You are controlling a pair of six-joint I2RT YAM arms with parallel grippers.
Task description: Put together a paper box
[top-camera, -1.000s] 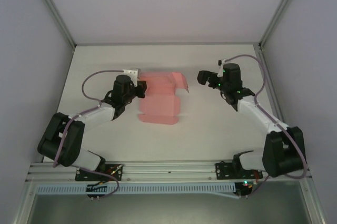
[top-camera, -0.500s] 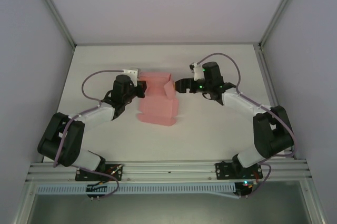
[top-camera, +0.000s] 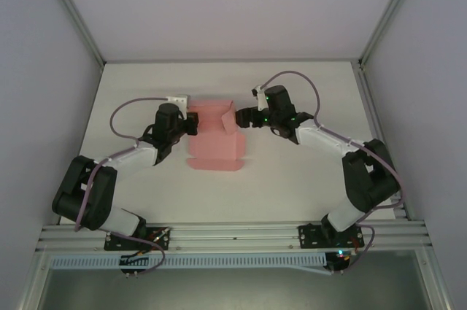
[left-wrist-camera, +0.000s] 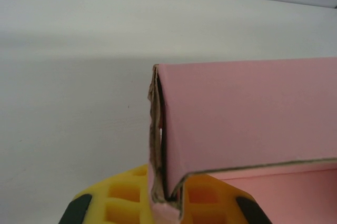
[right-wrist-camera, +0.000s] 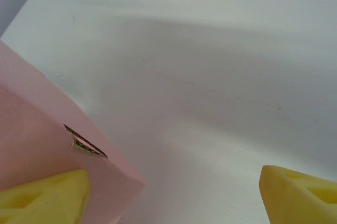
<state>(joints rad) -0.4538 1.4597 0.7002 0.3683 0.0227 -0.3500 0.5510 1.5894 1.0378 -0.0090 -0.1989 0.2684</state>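
Note:
The pale pink paper box (top-camera: 213, 142) lies partly folded on the white table (top-camera: 292, 171), its front panel flat and its back part raised. My left gripper (top-camera: 191, 123) is shut on the box's left edge. In the left wrist view the yellow fingers (left-wrist-camera: 118, 200) pinch a folded pink wall (left-wrist-camera: 247, 113) between them. My right gripper (top-camera: 241, 118) is open at the box's right side, beside an upturned flap (top-camera: 229, 117). In the right wrist view one yellow finger (right-wrist-camera: 42, 197) rests against the pink flap (right-wrist-camera: 47, 139), while the other finger (right-wrist-camera: 300, 192) stands well apart over bare table.
Grey enclosure walls (top-camera: 44, 69) rise on the left, right and back. A metal rail (top-camera: 233, 233) with both arm bases runs along the near edge. The right arm's purple cable (top-camera: 306, 84) loops above its wrist.
My right arm has swung left from open table to the box's right side, and the right flap now stands folded up. Its jaws have narrowed a little. The left gripper keeps its hold.

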